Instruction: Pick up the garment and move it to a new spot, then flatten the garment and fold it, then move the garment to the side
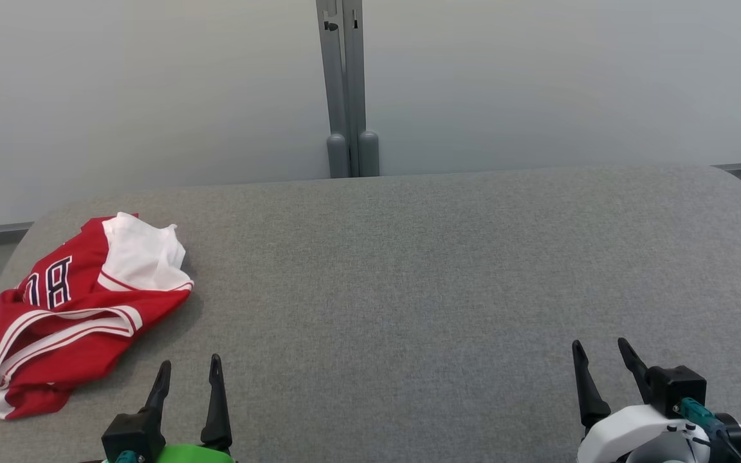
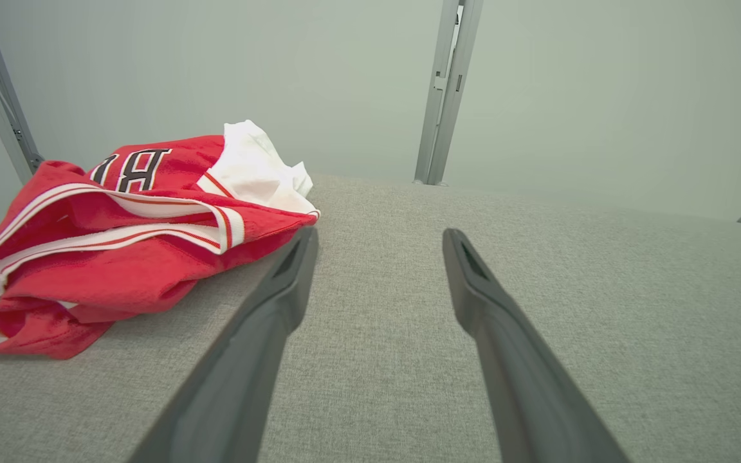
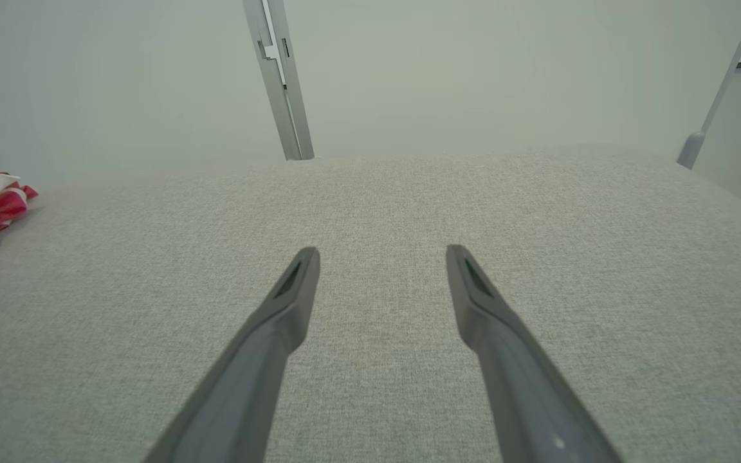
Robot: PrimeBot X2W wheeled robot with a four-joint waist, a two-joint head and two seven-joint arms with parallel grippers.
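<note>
Left claw (image 1: 190, 360) and right claw (image 1: 599, 343) sit spread, empty, at my frame's bottom; garment (image 1: 68, 308) lies crumpled middle-left on the surface (image 1: 409, 270).

The garment (image 1: 68, 315) lies on the tabletop (image 1: 409, 276) at its far left, with one end reaching the left edge. The left gripper (image 1: 190, 363) sits at the near edge, just right of the garment and near it. The right gripper (image 1: 599, 346) sits at the near edge on the right side, well apart from the garment. Behind the tabletop stands a wall (image 1: 538, 77), with a post (image 1: 345, 90) before it at the middle and a second post (image 3: 718, 90) at the far right corner.
</note>
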